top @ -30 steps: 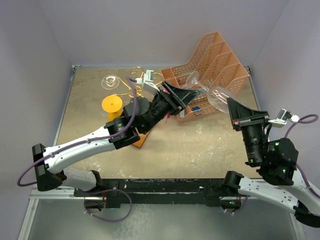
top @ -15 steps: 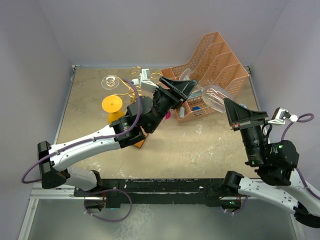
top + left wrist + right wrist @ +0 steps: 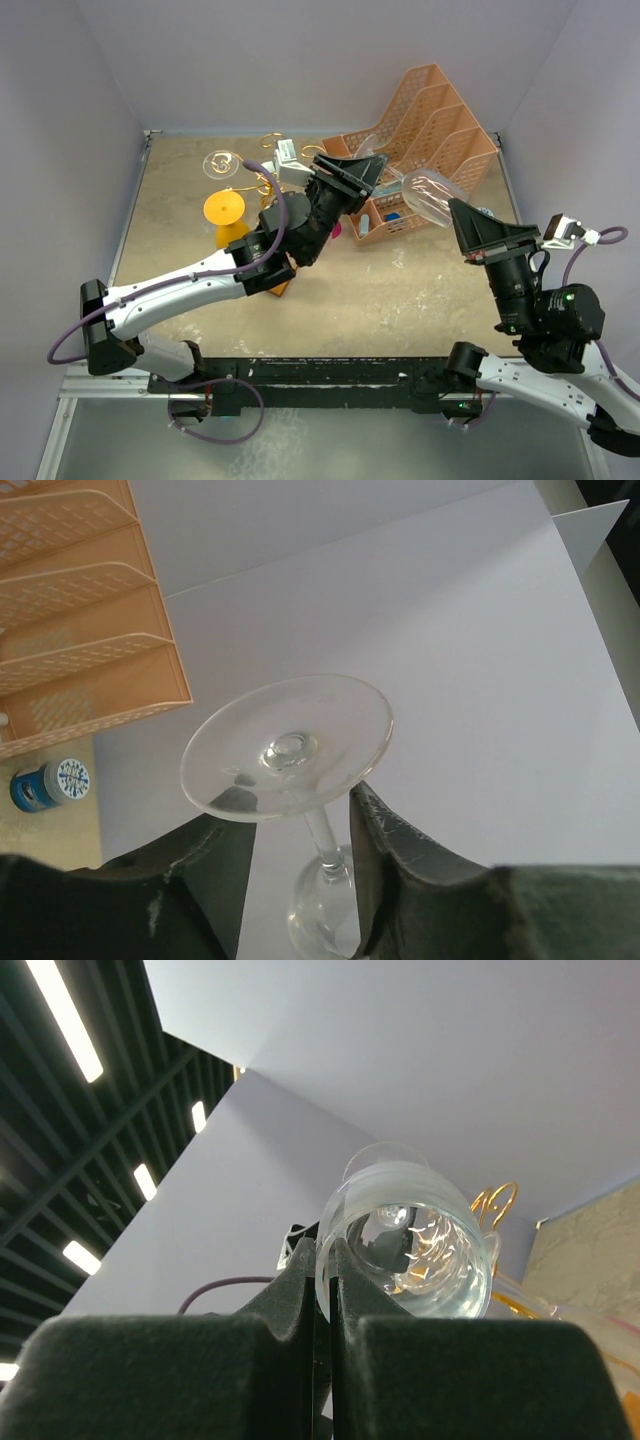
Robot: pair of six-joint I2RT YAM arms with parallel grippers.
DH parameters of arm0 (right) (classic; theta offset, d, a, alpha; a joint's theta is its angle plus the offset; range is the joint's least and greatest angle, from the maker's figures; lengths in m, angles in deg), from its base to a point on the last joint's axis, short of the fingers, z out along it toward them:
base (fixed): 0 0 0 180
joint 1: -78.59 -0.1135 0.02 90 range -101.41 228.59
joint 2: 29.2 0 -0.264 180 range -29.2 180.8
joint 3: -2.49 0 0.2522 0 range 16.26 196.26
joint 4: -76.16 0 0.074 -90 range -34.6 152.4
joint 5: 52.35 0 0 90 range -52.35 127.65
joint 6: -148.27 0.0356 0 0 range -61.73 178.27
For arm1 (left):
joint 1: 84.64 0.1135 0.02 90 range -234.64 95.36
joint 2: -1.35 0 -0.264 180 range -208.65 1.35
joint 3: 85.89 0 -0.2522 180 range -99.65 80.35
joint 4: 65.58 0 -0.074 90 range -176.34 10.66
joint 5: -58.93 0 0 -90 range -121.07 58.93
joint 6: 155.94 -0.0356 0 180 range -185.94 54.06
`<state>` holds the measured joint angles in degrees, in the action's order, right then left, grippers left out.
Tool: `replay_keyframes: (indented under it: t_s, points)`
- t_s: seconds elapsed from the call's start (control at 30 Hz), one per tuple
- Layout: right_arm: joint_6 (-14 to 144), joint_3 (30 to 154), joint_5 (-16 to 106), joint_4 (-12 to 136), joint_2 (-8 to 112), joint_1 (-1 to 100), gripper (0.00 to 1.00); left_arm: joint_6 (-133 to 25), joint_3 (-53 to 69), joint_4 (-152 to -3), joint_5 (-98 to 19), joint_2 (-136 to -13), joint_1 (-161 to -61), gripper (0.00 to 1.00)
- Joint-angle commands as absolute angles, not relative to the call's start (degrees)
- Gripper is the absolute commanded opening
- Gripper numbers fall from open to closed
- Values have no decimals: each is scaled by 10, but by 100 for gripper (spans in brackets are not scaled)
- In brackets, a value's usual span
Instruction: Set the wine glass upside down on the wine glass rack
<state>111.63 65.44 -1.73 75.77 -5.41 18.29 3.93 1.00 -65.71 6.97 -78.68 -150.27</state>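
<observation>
The clear wine glass lies sideways in the air in front of the organiser, with my right gripper shut on the rim of its bowl. In the right wrist view both pads pinch the glass wall. My left gripper stands open around the stem just under the round foot, with a gap on each side. The wine glass rack, gold wire with scrolls, stands at the back left behind the left arm. One of its gold scrolls shows past the bowl.
A peach mesh file organiser stands at the back right, with a small blue-capped bottle at its foot. Another clear glass foot hangs at the rack, and a yellow goblet stands beside it. Purple walls close in three sides.
My left gripper has moved back along the glass towards its foot, and its jaws have narrowed around the stem. The right gripper has carried the bowl slightly left.
</observation>
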Motion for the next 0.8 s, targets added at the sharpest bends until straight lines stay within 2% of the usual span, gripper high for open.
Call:
replay_keyframes:
  t_s: [0.0, 0.2, 0.23, 0.3, 0.6, 0.67, 0.7, 0.73, 0.77]
  points:
    - [1139, 658, 18, 798, -65, 184, 0, 43, -27, -616, 84, -798, -1504, 35]
    - [1158, 654, 39, 776, -74, 184, 0, 43, -32, -599, 95, -804, -1504, 20]
    - [1162, 654, 44, 771, -76, 184, 0, 41, -32, -595, 97, -804, -1504, 15]
    - [1170, 653, 53, 758, -80, 184, 0, 29, -33, -585, 99, -804, -1504, 0]
    - [1210, 635, 51, 692, -114, 184, 1, -41, -35, -554, 90, -798, -1504, 0]
    - [1213, 635, 47, 682, -119, 184, 20, -54, -33, -548, 87, -794, -1504, 0]
    - [1213, 639, 45, 674, -120, 184, 31, -62, -32, -547, 87, -792, -1504, 0]
    - [1214, 643, 44, 661, -120, 184, 47, -76, -31, -545, 86, -789, -1504, 0]
    - [1217, 649, 42, 635, -119, 184, 55, -86, -29, -545, 86, -785, -1504, 0]
